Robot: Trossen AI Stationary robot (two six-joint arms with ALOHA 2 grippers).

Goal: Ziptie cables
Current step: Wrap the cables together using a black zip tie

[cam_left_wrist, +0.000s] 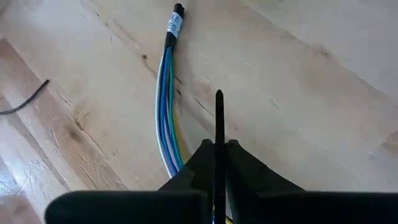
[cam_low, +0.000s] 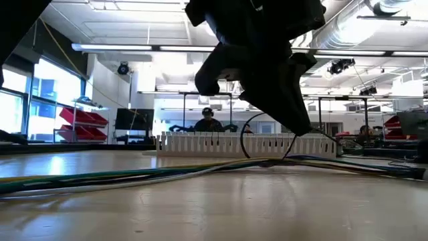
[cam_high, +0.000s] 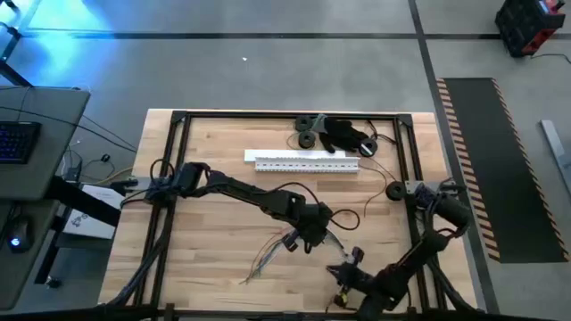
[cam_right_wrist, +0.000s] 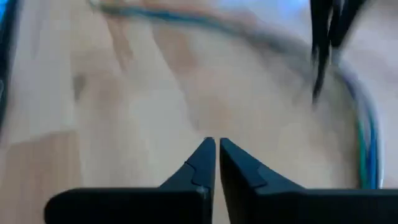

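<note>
The cables [cam_left_wrist: 165, 118] are a bundle of thin blue, white and yellow wires lying on the wooden table, ending in a black tip with a white label [cam_left_wrist: 176, 23]. In the high view they [cam_high: 268, 254] lie near the table's front middle. My left gripper [cam_left_wrist: 219, 146] hovers just beside the bundle, shut on a thin black zip tie [cam_left_wrist: 219, 118]. It shows at the table's middle [cam_high: 305, 236]. My right gripper [cam_right_wrist: 216, 142] is shut on nothing, near the front edge [cam_high: 346, 267], facing the curved bundle [cam_right_wrist: 367, 143]. My left gripper pinches the thin black zip tie between its two fingers. The tie runs along the fingers, and its free end [cam_left_wrist: 219, 99] sticks out straight ahead of the fingertips, over the table next to the cables.
A long white slotted strip [cam_high: 303, 161] lies across the table's far half and shows behind the cables in the low view [cam_low: 247, 144]. Black rolls and dark items [cam_high: 343, 134] sit at the far edge. A black frame [cam_high: 178, 120] borders the table. Bare wood lies to the left.
</note>
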